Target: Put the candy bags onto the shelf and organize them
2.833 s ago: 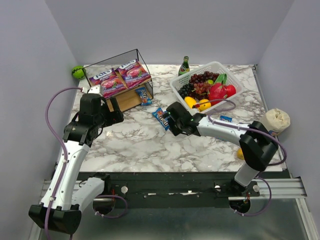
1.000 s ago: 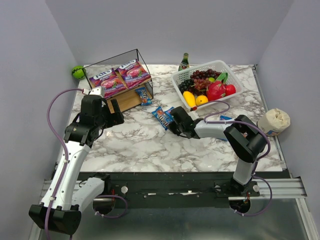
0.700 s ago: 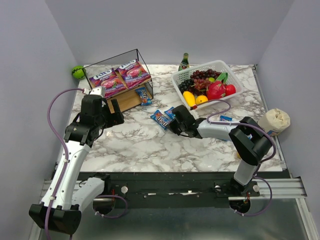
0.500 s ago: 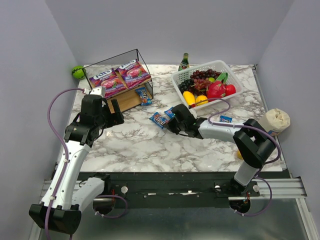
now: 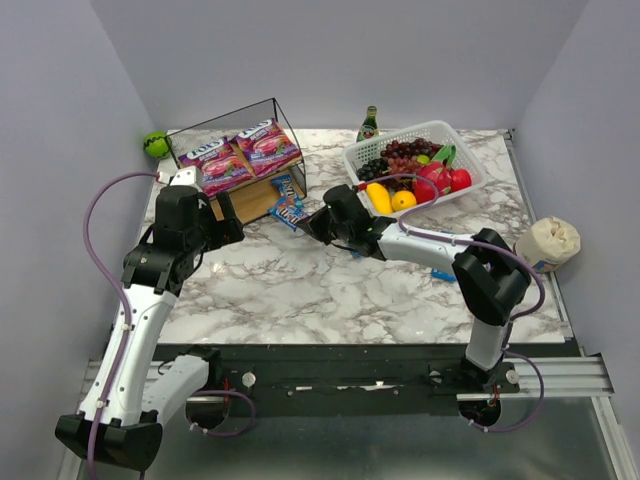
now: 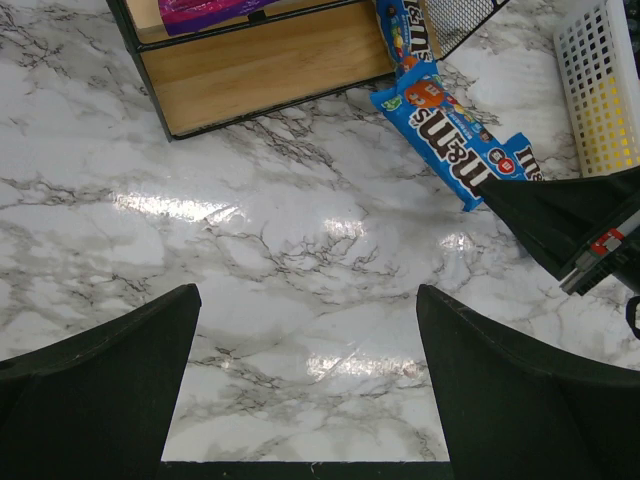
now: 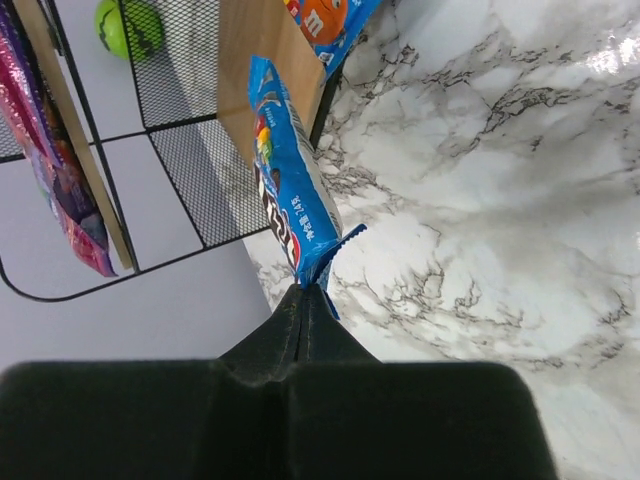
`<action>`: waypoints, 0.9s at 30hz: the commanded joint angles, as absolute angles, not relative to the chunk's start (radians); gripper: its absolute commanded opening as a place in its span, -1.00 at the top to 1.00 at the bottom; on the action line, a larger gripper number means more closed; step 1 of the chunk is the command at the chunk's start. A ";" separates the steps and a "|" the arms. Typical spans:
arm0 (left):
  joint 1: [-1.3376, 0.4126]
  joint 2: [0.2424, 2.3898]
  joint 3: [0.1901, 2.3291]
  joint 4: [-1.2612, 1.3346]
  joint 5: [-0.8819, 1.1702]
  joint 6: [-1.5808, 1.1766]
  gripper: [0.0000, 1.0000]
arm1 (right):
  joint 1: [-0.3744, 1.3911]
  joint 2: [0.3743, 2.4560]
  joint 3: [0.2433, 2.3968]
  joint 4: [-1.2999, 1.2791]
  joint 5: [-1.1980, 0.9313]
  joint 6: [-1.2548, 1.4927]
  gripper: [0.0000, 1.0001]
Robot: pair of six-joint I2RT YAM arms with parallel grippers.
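Observation:
The shelf (image 5: 278, 112), a black wire rack with wooden boards, stands at the back left. Two purple candy bags (image 5: 215, 162) (image 5: 266, 145) lie on its top board. My right gripper (image 5: 311, 224) is shut on the edge of a blue packet (image 5: 289, 210), which in the right wrist view (image 7: 285, 180) hangs on edge by the lower board (image 7: 265, 70). A second blue packet (image 5: 284, 186) leans against the shelf's right side. Another (image 5: 447, 272) lies under the right arm. My left gripper (image 6: 305, 295) is open over bare marble in front of the shelf.
A white lattice basket (image 5: 465, 152) of fruit sits at the back right with a green bottle (image 5: 369, 125) behind it. A green ball (image 5: 155, 143) lies left of the shelf. A paper-wrapped roll (image 5: 548, 240) stands at the right edge.
My right gripper has carried the blue packet left across the table, up to the shelf's front right corner. The left arm has barely shifted.

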State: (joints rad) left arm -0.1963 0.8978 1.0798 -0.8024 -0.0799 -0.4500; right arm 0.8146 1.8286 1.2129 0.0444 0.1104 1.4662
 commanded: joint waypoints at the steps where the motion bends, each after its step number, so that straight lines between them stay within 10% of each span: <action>1: -0.196 0.882 1.114 -0.811 -0.112 -0.456 -0.98 | 0.822 1.879 1.252 0.044 0.127 1.463 0.99; 27: -0.195 0.923 1.101 -0.801 -0.120 -0.451 -0.98 | 0.756 1.942 1.290 0.034 0.166 1.371 0.99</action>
State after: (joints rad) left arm -0.1963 0.9203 1.0882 -0.8032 -0.0975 -0.4503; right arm 0.7841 1.9339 1.2747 0.0330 0.1333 1.4109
